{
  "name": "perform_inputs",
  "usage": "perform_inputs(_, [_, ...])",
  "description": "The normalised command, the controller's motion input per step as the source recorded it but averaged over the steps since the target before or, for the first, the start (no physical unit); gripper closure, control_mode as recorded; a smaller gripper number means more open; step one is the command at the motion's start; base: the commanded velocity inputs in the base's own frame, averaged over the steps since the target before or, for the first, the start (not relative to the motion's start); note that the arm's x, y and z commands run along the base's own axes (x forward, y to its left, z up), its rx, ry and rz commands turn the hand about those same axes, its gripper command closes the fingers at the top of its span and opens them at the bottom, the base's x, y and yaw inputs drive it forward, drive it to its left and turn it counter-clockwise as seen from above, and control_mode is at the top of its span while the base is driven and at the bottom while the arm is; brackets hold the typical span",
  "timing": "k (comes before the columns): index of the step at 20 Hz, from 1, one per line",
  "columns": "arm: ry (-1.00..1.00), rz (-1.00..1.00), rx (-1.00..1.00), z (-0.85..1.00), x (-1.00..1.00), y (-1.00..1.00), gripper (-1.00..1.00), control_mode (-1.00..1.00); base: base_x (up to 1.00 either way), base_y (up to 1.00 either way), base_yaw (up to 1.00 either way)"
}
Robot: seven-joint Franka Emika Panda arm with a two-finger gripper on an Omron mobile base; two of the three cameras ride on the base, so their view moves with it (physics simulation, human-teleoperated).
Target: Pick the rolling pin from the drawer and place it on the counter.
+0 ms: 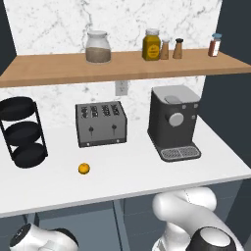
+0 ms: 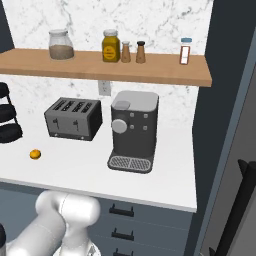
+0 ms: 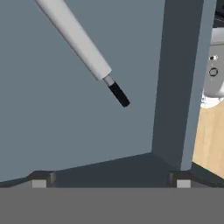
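The rolling pin (image 3: 78,43) lies on the slate grey-blue floor of the open drawer (image 3: 43,127). It runs diagonally from the upper left, and its thin black handle (image 3: 119,94) points toward the drawer's corner. My gripper (image 3: 111,183) hovers above the drawer floor, open. Its two fingertips (image 3: 39,183) stand far apart with nothing between them, and the pin lies apart from them, farther up in the hand view. A drawer wall (image 3: 179,87) rises on the right. The white counter (image 1: 147,171) (image 2: 75,170) spreads above the lower cabinet fronts.
On the counter stand a toaster (image 1: 100,124), a coffee machine (image 1: 174,122), a black tiered rack (image 1: 22,132) and a small orange fruit (image 1: 84,168). A wooden shelf (image 1: 59,68) carries several jars. Wooden floor (image 3: 214,135) shows beyond the drawer wall.
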Motion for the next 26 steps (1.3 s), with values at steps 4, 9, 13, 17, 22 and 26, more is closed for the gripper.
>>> perform_inputs(4, [-0.1,0.14,0.0,-0.07,0.39,-0.31,-1.0,-1.0,0.0,0.0,0.0])
perform_inputs(9, [-0.25,0.12,0.0,-0.06,0.32,-0.13,-1.0,-1.0,0.0,0.0,0.0])
perform_inputs(13, [-0.1,0.15,0.0,0.0,0.33,-0.2,-1.0,-1.0,0.0,0.0,0.0])
perform_inputs(17, [0.0,0.16,0.1,0.0,0.37,-0.16,-1.0,-1.0,0.0,0.0,0.0])
perform_inputs(22, [0.02,0.19,0.17,-0.02,0.23,-0.02,-1.0,-1.0,0.0,0.0,0.0])
perform_inputs(26, [0.01,0.16,0.03,-0.24,0.16,0.0,-1.0,-1.0,0.0,0.0,0.0])
